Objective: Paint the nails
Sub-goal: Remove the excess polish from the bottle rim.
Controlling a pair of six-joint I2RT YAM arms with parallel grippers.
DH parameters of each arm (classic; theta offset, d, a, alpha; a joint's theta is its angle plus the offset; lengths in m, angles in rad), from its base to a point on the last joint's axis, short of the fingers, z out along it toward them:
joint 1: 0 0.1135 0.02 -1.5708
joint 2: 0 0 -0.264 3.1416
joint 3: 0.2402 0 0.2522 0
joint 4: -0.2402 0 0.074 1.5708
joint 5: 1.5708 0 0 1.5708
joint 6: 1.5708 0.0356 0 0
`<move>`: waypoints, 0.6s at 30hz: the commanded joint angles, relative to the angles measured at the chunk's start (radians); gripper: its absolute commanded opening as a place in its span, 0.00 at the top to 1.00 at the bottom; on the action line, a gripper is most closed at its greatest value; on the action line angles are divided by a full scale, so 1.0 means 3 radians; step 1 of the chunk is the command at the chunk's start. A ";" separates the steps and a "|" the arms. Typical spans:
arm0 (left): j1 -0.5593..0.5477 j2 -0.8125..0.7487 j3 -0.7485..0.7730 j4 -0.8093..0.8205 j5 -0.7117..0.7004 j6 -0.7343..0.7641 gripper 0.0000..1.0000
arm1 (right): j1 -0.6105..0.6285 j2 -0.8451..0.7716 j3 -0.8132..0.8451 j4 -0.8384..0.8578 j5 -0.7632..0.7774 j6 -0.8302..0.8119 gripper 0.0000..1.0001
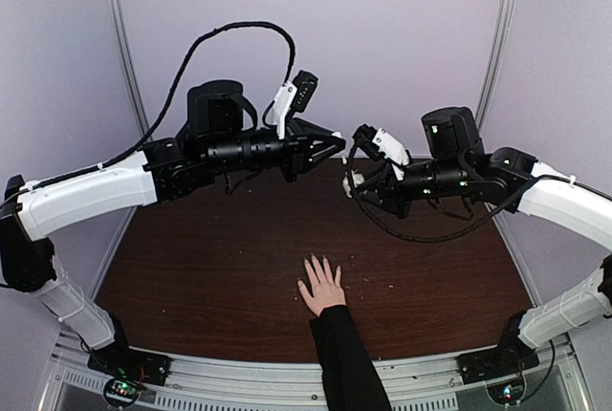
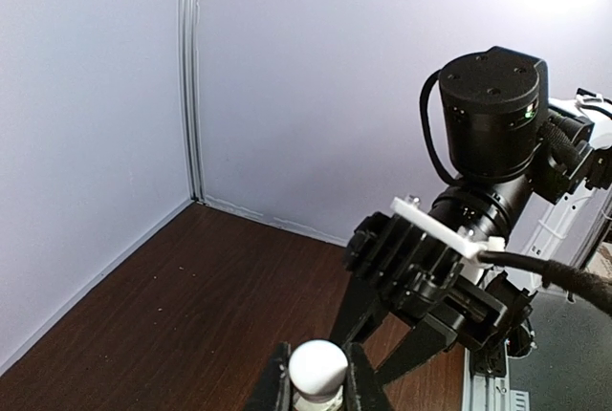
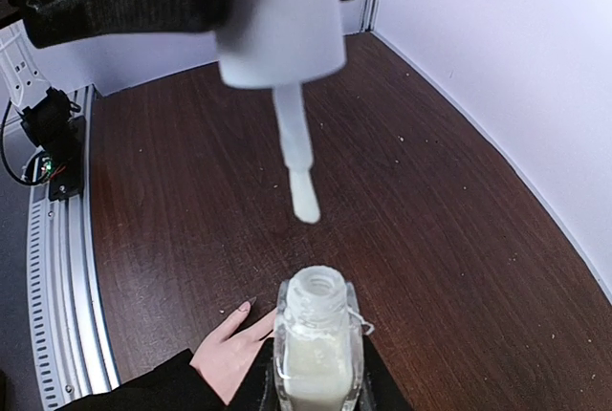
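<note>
Where the dark brown wood table (image 1: 191,268) meets the pale walls (image 1: 382,29), thin metal posts (image 1: 122,57) run up the corners, and small pale specks dot the wood. Over the table the left fingers (image 2: 318,378) are closed narrowly on a white cap (image 2: 318,361), from which a pale brush (image 3: 304,182) hangs with its tip pointing down. Just below that tip the right fingers (image 3: 318,394) are clamped on a small clear bottle (image 3: 318,358) of milky liquid, which stands upright with its neck open. Brush and neck are apart. A person's hand (image 1: 321,289) in a black sleeve (image 1: 349,363) lies flat on the table, palm down and spread, nearer the arm bases than both pairs of fingers and well below them. In the right wrist view it sits just left of the bottle and beneath it. The nails (image 3: 243,307) can be seen there, and neither pair of fingers touches them.
</note>
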 commanded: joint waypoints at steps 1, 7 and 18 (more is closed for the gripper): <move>0.0000 -0.0068 0.0031 0.0159 -0.0002 0.0024 1.00 | 0.0016 -0.0125 -0.0023 0.0133 -0.0111 -0.0038 1.00; -0.0001 -0.0004 0.0037 0.0180 0.0115 -0.0026 1.00 | 0.0016 -0.0132 -0.0022 0.0161 -0.0184 -0.0037 1.00; -0.0002 0.0080 0.0043 0.0219 0.0232 -0.0101 1.00 | 0.0016 -0.0112 0.0003 0.0172 -0.0270 -0.0036 1.00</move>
